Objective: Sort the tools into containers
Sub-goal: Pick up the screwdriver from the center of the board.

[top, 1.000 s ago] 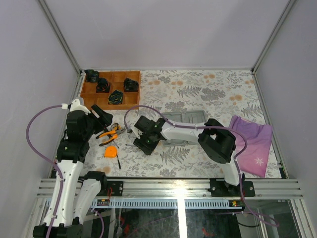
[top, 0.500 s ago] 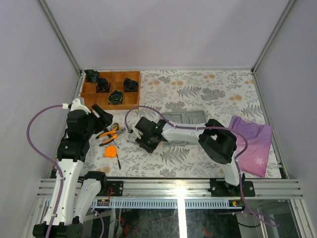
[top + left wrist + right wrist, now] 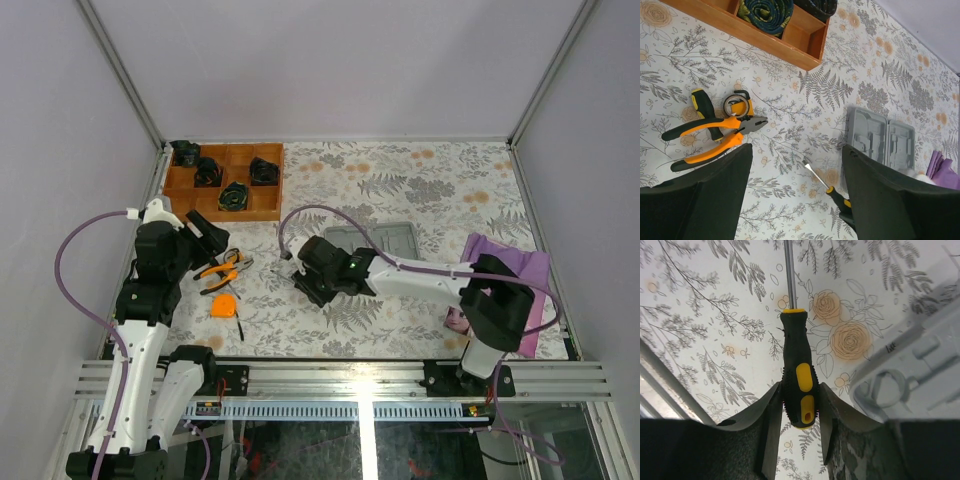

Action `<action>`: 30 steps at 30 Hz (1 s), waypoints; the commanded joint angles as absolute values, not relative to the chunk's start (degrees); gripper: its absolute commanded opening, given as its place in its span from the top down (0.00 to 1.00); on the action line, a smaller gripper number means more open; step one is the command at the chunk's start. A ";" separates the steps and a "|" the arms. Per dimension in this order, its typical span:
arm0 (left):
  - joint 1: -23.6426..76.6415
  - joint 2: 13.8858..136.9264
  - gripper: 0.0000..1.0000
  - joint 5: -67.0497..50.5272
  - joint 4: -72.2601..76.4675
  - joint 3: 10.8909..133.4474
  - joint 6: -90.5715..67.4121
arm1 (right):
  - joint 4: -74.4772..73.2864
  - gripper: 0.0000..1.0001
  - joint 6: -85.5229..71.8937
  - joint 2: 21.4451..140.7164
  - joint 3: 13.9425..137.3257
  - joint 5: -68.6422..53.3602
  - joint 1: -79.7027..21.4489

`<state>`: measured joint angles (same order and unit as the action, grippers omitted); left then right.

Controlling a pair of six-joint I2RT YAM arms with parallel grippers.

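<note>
At the case point(image 3: 378, 238) edge, right end effector point(image 3: 799, 407) pinches screwdriver point(image 3: 798, 365); left end effector point(image 3: 796, 150) gapes.

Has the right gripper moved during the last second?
Yes. The right gripper shifted right, along the grey case's near edge, holding the screwdriver.

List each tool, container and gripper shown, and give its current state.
Right gripper: shut on the screwdriver.
Left gripper: open, empty.
Screwdriver: clamped by its handle.
Pliers: lying on the table, untouched.
Tape measure: on the table, untouched.
Grey case: open, lying flat.
</note>
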<state>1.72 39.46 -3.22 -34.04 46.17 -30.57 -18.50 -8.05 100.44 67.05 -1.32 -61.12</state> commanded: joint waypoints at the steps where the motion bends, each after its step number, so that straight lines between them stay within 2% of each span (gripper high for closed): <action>1: 1.17 39.13 0.28 -5.55 -31.88 45.83 -29.36 | -12.67 0.97 -12.57 92.41 63.71 3.41 -60.44; 10: 1.14 40.43 0.25 -12.43 -29.79 45.71 -29.47 | -2.89 1.00 -22.96 78.26 50.73 0.77 -52.49; 18: 1.25 43.22 0.25 -17.45 -28.34 46.39 -30.17 | 1.65 1.00 -29.61 64.70 41.25 14.34 -48.77; 24: 2.91 46.47 0.26 -19.37 -26.81 46.88 -31.25 | 7.43 1.00 -25.19 54.74 36.30 19.73 -48.78; 30: 7.88 48.17 0.26 -18.22 -24.97 48.17 -31.76 | 10.78 1.00 -12.09 50.02 33.79 12.92 -48.77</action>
